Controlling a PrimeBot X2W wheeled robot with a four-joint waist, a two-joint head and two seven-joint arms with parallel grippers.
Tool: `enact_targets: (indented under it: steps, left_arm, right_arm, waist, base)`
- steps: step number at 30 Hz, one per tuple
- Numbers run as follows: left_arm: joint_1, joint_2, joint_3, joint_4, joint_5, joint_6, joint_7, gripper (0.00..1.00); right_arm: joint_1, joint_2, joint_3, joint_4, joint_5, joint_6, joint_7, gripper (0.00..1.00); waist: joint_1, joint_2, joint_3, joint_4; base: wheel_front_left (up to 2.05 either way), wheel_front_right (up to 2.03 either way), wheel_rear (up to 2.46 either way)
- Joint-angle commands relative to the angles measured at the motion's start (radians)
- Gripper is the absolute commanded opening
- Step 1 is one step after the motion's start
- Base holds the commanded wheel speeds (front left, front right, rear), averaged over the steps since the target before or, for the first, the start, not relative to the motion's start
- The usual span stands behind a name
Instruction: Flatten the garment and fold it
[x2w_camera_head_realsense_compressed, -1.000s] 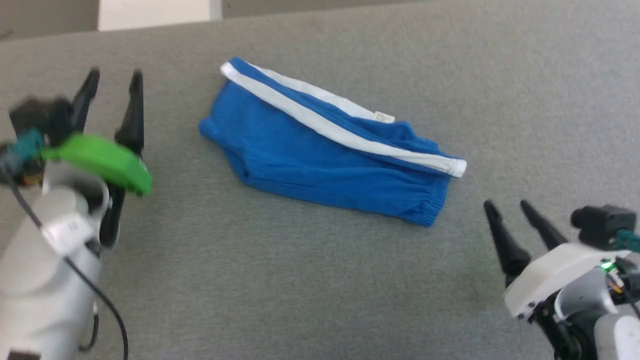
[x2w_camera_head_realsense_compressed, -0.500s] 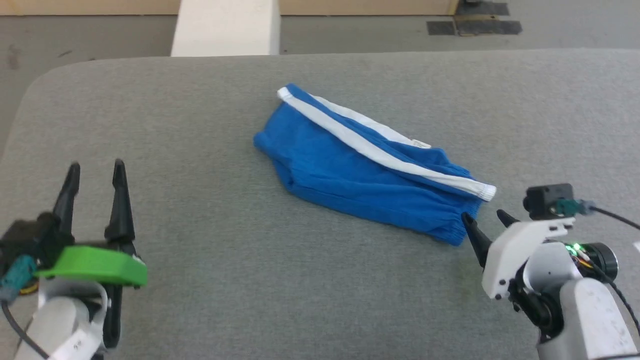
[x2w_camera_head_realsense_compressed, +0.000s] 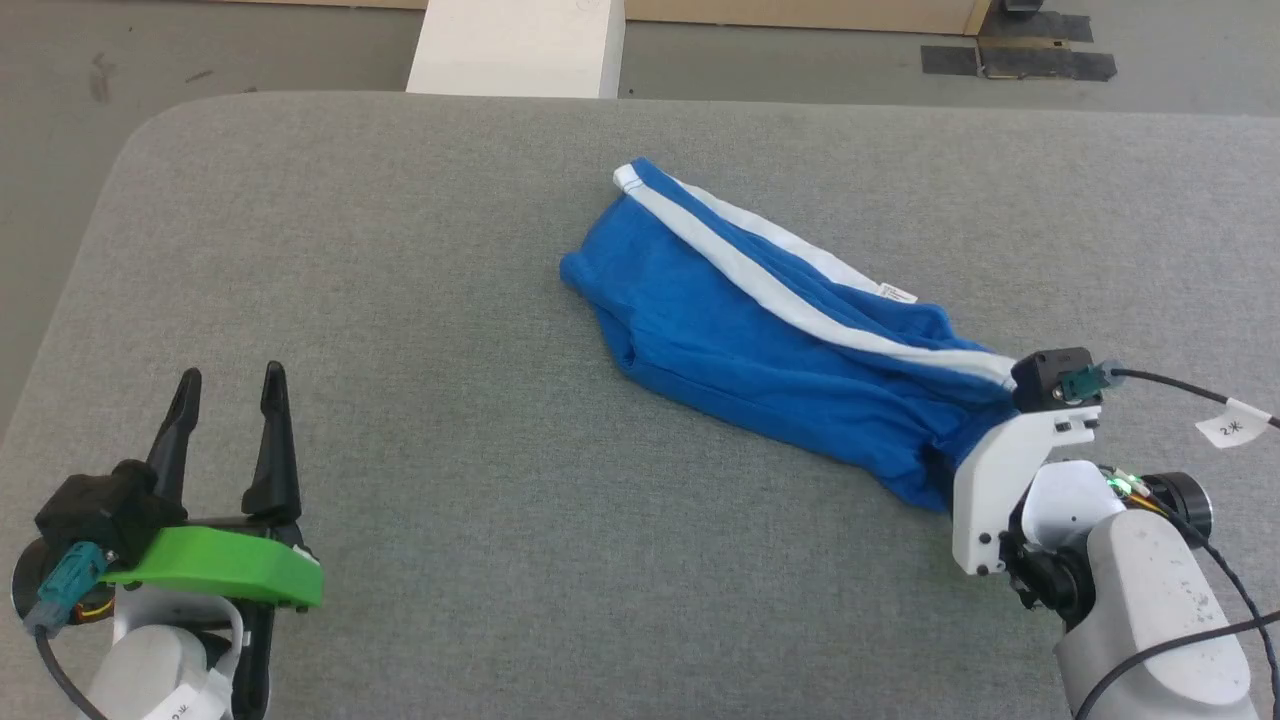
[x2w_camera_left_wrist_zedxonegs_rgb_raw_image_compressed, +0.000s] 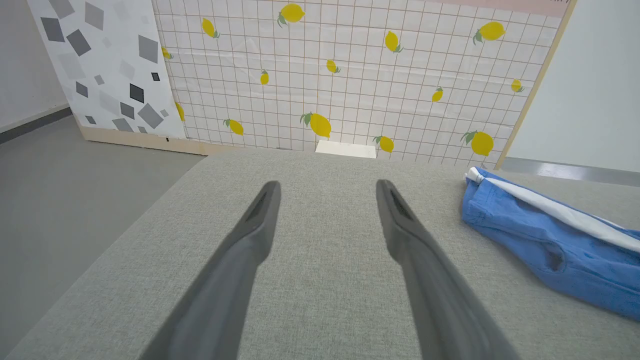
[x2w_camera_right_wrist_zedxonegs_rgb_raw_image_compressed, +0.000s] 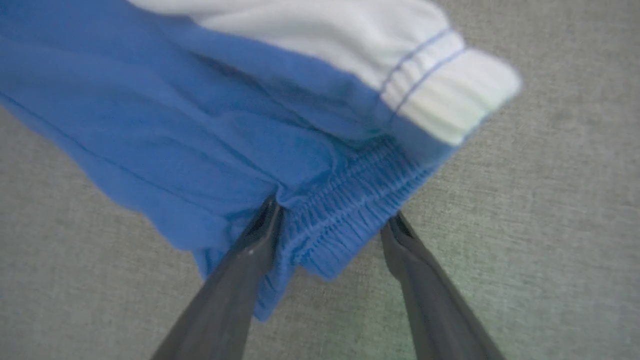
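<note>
The garment (x2w_camera_head_realsense_compressed: 760, 330), blue shorts with white bands, lies bunched and slanting across the grey padded table (x2w_camera_head_realsense_compressed: 450, 250); a small white tag (x2w_camera_head_realsense_compressed: 897, 292) shows at its far edge. My right gripper (x2w_camera_right_wrist_zedxonegs_rgb_raw_image_compressed: 332, 210) is open at the shorts' near right corner, and the ribbed elastic edge (x2w_camera_right_wrist_zedxonegs_rgb_raw_image_compressed: 350, 210) sits between its fingers. In the head view the white wrist mount (x2w_camera_head_realsense_compressed: 1000, 480) hides those fingertips. My left gripper (x2w_camera_head_realsense_compressed: 230, 372) stands open over bare table at the lower left, far from the shorts. The left wrist view has the left gripper (x2w_camera_left_wrist_zedxonegs_rgb_raw_image_compressed: 327, 184) with the garment (x2w_camera_left_wrist_zedxonegs_rgb_raw_image_compressed: 550, 235) off to its right.
The table's rounded left corner (x2w_camera_head_realsense_compressed: 150, 120) drops to grey floor. A white block (x2w_camera_head_realsense_compressed: 515, 45) stands just beyond the far edge. A lemon-patterned wall panel (x2w_camera_left_wrist_zedxonegs_rgb_raw_image_compressed: 350, 75) rises behind the table. A cable with a paper label (x2w_camera_head_realsense_compressed: 1235, 428) trails from my right wrist.
The head camera has shifted. My right gripper has moved forward to the garment's near right corner, and its fingers now straddle the elastic edge. The left gripper remains open.
</note>
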Motion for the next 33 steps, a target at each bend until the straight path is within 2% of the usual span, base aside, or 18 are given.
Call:
enact_targets:
  steps: [1, 6, 10, 14, 19, 24, 33]
  left_arm:
    - [0.004, -0.004, -0.001, 0.006, 0.012, -0.009, -0.005, 1.00]
    - [-0.068, -0.005, -0.038, 0.034, -0.002, -0.043, 0.043, 1.00]
    - [-0.201, -0.031, -0.093, 0.066, -0.034, -0.068, 0.170, 1.00]
    - [-0.369, -0.064, -0.164, 0.149, -0.060, -0.086, 0.353, 1.00]
    - [-0.543, -0.092, -0.190, 0.297, -0.112, -0.063, 0.595, 1.00]
    - [-0.660, -0.064, -0.257, 0.391, -0.084, -0.051, 0.825, 1.00]
    - [-0.722, -0.038, -0.329, 0.436, -0.054, -0.052, 1.011, 1.00]
  right_arm:
    - [0.005, 0.000, 0.003, 0.033, -0.003, -0.002, 0.011, 0.00]
    - [-0.033, 0.000, 0.000, 0.036, 0.023, -0.002, -0.005, 0.00]
    - [-0.055, 0.000, 0.018, 0.022, 0.046, -0.002, -0.014, 0.00]
    - [-0.080, 0.000, 0.054, -0.001, 0.074, -0.002, -0.014, 0.00]
    - [-0.113, 0.000, 0.128, -0.035, 0.110, -0.002, -0.017, 0.00]
    - [-0.142, 0.000, 0.190, -0.054, 0.137, -0.002, -0.025, 0.00]
    - [-0.158, 0.000, 0.232, -0.050, 0.156, -0.002, -0.040, 0.00]
  waist:
    - [0.0000, 0.0000, 0.003, -0.003]
    - [0.0000, 0.0000, 0.015, -0.026]
    - [0.0000, 0.0000, 0.032, -0.043]
    - [0.0000, 0.0000, 0.067, -0.069]
    - [0.0000, 0.0000, 0.127, -0.125]
    - [0.0000, 0.0000, 0.182, -0.170]
    - [0.0000, 0.0000, 0.229, -0.202]
  base:
    - [0.00, 0.00, 0.00]
    - [0.00, 0.00, 0.00]
    - [0.00, 0.00, 0.00]
    - [0.00, 0.00, 0.00]
    - [0.00, 0.00, 0.00]
    - [0.00, 0.00, 0.00]
    - [0.00, 0.00, 0.00]
